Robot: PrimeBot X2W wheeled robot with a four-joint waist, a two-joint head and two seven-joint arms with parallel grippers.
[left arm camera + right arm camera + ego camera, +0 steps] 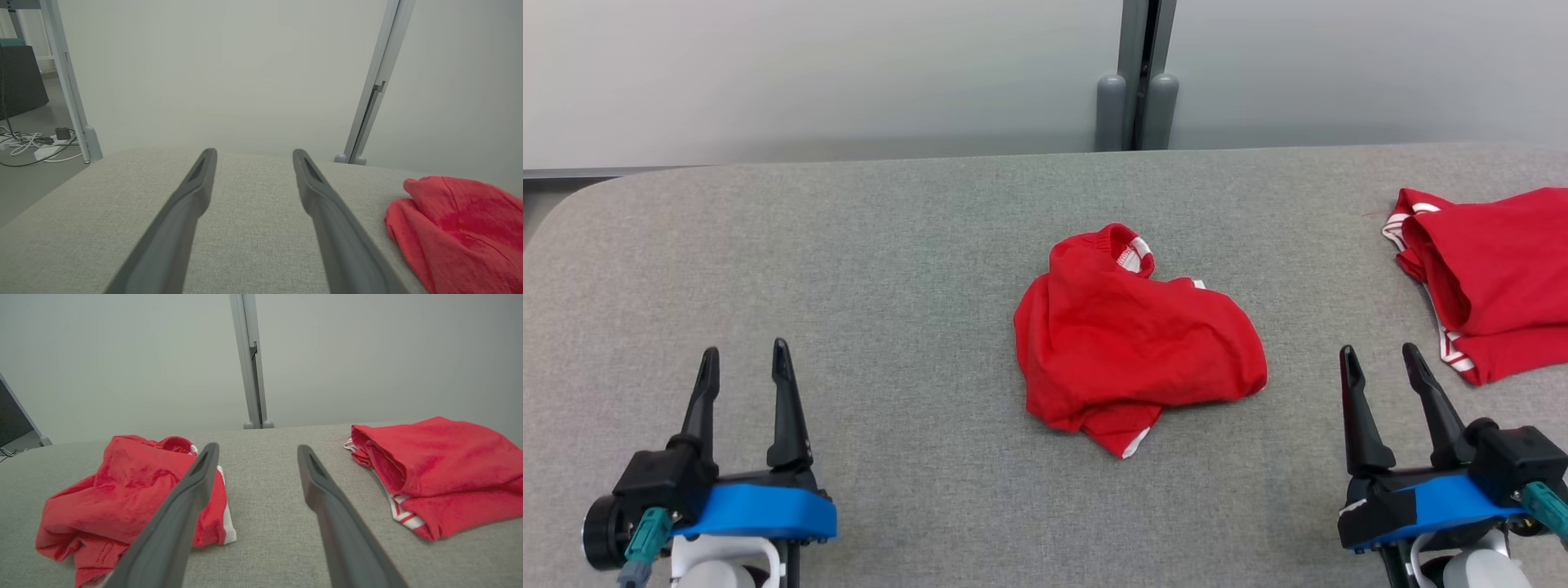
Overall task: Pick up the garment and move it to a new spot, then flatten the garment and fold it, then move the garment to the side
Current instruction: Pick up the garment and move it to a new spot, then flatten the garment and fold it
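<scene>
Centrally: crumpled red garment (pixel 1135 343) with white trim, heaped on the grey fabric table top (pixel 849 245). Placed between the two grippers and a little beyond their fingertips, touching neither.

Left gripper (pixel 746 349): released, long dark fingers spread, nothing between them but bare fabric. Garment off to its right, apart from it, seen at the lower right edge of the left wrist view.

Right gripper (pixel 1379 350): likewise released, fingers parted and empty. Garment to its left and nearer than to the other gripper, partly hidden behind one finger in the right wrist view.

Second red garment (pixel 1494 278), with white-striped edging, more neatly laid, to the right of the right gripper and slightly beyond its tips, near but not touching.

Beyond both grippers, past the far table edge: pale wall (pixel 809 73) and grey upright post (pixel 1137 82). Left of the left gripper, down on the floor: white and black cables (pixel 28 143) beside a dark cabinet (pixel 20 77).
</scene>
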